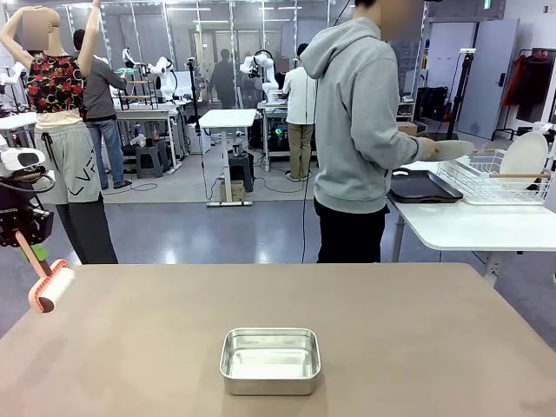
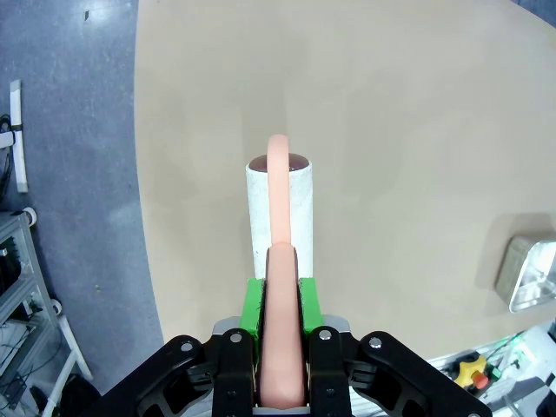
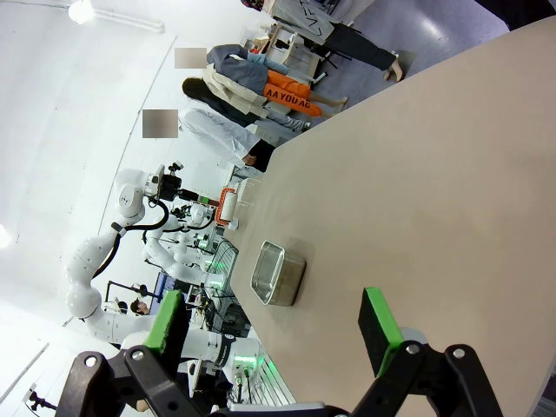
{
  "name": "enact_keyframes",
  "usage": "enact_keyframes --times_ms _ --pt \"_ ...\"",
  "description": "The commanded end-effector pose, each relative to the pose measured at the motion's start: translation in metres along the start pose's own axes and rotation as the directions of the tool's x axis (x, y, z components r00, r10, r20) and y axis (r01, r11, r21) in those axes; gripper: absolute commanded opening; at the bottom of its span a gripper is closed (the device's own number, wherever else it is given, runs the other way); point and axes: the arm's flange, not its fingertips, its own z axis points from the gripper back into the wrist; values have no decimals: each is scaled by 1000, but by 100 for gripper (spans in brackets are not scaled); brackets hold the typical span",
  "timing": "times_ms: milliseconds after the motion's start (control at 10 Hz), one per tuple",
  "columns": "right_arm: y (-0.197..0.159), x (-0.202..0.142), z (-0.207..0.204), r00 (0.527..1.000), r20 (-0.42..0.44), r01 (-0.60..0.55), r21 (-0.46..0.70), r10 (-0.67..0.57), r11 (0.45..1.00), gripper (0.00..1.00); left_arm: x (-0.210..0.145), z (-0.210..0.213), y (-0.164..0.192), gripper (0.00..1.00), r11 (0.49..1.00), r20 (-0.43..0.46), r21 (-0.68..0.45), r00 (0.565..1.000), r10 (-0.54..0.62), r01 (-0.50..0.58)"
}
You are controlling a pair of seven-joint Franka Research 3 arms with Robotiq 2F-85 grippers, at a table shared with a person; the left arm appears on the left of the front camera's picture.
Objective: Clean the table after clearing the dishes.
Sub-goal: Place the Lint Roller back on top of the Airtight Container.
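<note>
Here, at the far left of the front view, the left gripper point(image 1: 26, 246) has its fingers point(image 2: 252, 304) clamped on the pink handle of a lint roller point(image 1: 52, 288), whose white roll hangs just over the left edge of the brownish-taupe counter point(image 1: 417, 347). In the left wrist view the handle runs up between the green pads to the roll. Near the middle of the counter's near side sits a small steel rectangular pan point(image 1: 270, 360). Farther right, beyond the counter, a person point(image 1: 356, 130) in a grey hoodie stands turned toward a white side table point(image 1: 469, 228) and holds a round white plate point(image 1: 452, 149) over a dark tray point(image 1: 424, 188), beside a wire rack point(image 1: 491, 181) with another plate point(image 1: 524, 156) upright in it. The right gripper point(image 3: 278, 334) has its fingers wide apart, holding nothing. In the right wrist view, an orange garment far off reads "AA YOU AG".
</note>
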Motion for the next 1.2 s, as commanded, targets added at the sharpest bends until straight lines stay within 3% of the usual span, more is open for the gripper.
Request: enact_keyframes --times_ms 0,100,300,700,900,1100 --pt "4 0 0 1000 -5 -4 -1 4 1000 100 5 24 -44 20 977 24 120 983 -183 179" --pt "4 0 0 1000 -5 -4 -1 4 1000 100 4 41 -84 20 926 -3 188 943 -332 327" --pt "4 0 0 1000 -5 -4 -1 4 1000 100 -6 53 -153 20 811 -19 218 833 -553 543" --pt "4 0 0 1000 -5 -4 -1 4 1000 100 -61 41 -284 20 459 -131 192 486 -864 868" --pt "4 0 0 1000 -5 -4 -1 4 1000 100 -100 27 -331 20 235 -180 173 265 -947 956" --pt "4 0 0 1000 -5 -4 -1 4 1000 100 -136 11 -366 20 90 -179 132 113 -977 987"
